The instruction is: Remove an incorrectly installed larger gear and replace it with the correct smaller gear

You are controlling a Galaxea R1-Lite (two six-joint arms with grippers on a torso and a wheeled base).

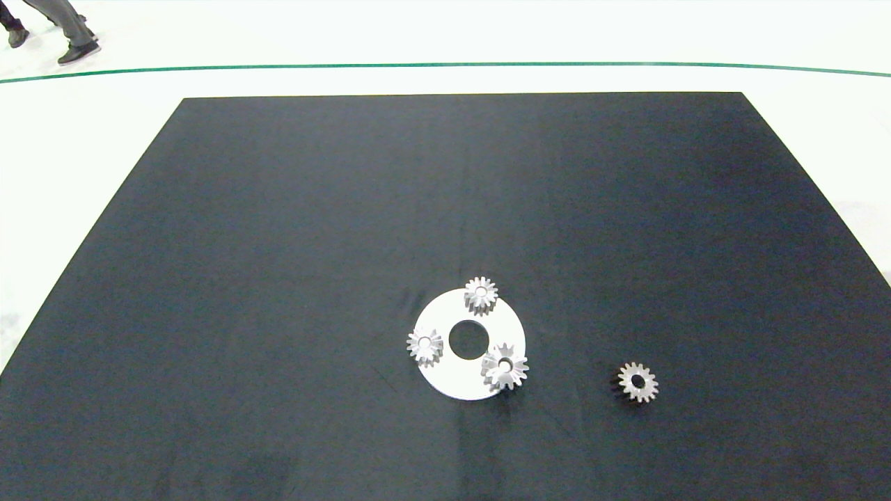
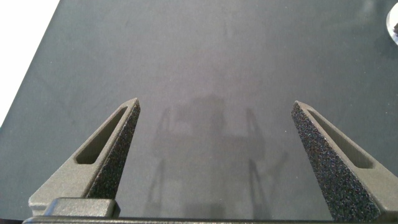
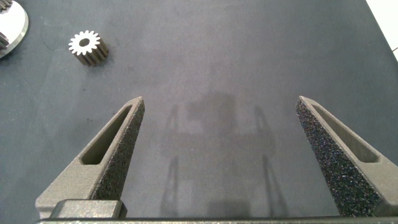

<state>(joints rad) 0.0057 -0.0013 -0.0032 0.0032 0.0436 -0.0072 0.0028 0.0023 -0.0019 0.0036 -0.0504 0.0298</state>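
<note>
A white ring plate (image 1: 445, 372) lies on the black mat and carries three silver gears. The larger gear (image 1: 505, 367), with flared pointed teeth, sits at the plate's near right. Two small blunt-toothed gears sit at its far edge (image 1: 480, 295) and left edge (image 1: 424, 346). The loose smaller gear (image 1: 637, 382) lies on the mat to the right of the plate; the right wrist view also shows this smaller gear (image 3: 87, 48). Neither arm shows in the head view. My left gripper (image 2: 214, 112) and right gripper (image 3: 221, 107) both stand open over bare mat.
The black mat (image 1: 278, 278) covers the table, with pale floor around it. A person's legs and shoes (image 1: 69, 31) show at the far left beyond a green line. A sliver of the white plate (image 3: 11, 28) shows in the right wrist view.
</note>
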